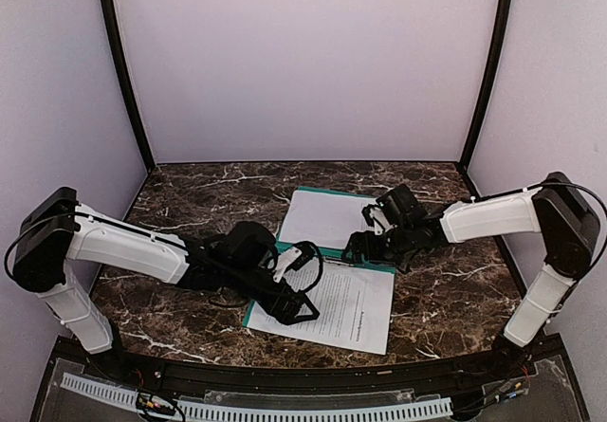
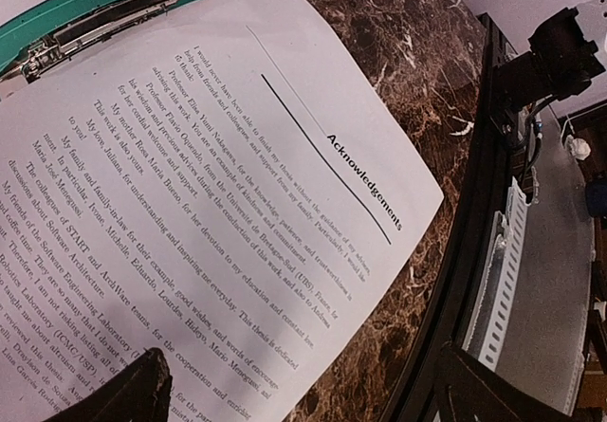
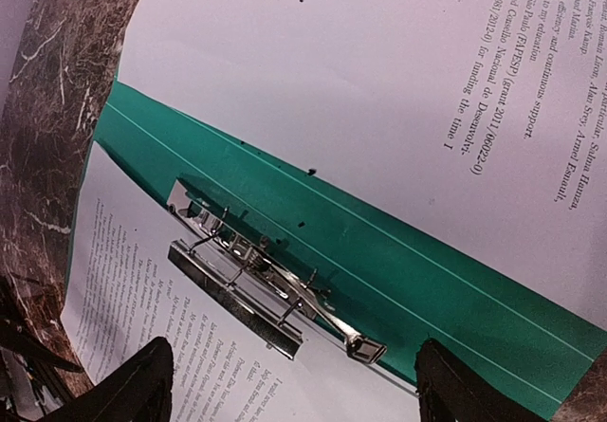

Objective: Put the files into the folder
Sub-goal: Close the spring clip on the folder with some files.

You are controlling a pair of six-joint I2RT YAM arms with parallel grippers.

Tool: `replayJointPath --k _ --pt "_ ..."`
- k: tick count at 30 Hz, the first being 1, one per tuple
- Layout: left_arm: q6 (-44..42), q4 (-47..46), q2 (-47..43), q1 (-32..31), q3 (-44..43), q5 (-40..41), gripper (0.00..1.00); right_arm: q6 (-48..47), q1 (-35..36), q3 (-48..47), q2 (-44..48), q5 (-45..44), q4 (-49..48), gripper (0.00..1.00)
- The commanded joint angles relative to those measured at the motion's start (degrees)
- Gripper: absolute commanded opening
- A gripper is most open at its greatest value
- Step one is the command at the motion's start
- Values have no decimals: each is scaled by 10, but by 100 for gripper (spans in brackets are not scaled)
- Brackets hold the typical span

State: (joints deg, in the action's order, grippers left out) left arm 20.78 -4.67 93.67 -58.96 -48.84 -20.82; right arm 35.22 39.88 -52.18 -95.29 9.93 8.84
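the near sheet (image 2: 237, 204) carries the bold heading "acknowledgements". its small body text, partly legible in the left wrist view, opens "i would never have been able to finish my thesis" and names "professor elisa yumi nakagawa", "professor flavio oquendo", "université de bretagne-sud (ubs), france", "my mother rosa maria bueno" and "my love, juliana". the far sheet (image 3: 379, 81) shows, in the right wrist view, "fapesp (grant", "continuous support" and "for funding the time i". in the top view the print is too small to read.
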Motion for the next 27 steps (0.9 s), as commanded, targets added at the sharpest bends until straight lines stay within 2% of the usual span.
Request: replayJointPath --k 1,27 --pt "-5 -1 3 3 -14 -7 96 16 -10 9 -16 36 -44 85" --pt "-11 6 -8 3 1 14 96 34 -17 16 -24 62 -75 85"
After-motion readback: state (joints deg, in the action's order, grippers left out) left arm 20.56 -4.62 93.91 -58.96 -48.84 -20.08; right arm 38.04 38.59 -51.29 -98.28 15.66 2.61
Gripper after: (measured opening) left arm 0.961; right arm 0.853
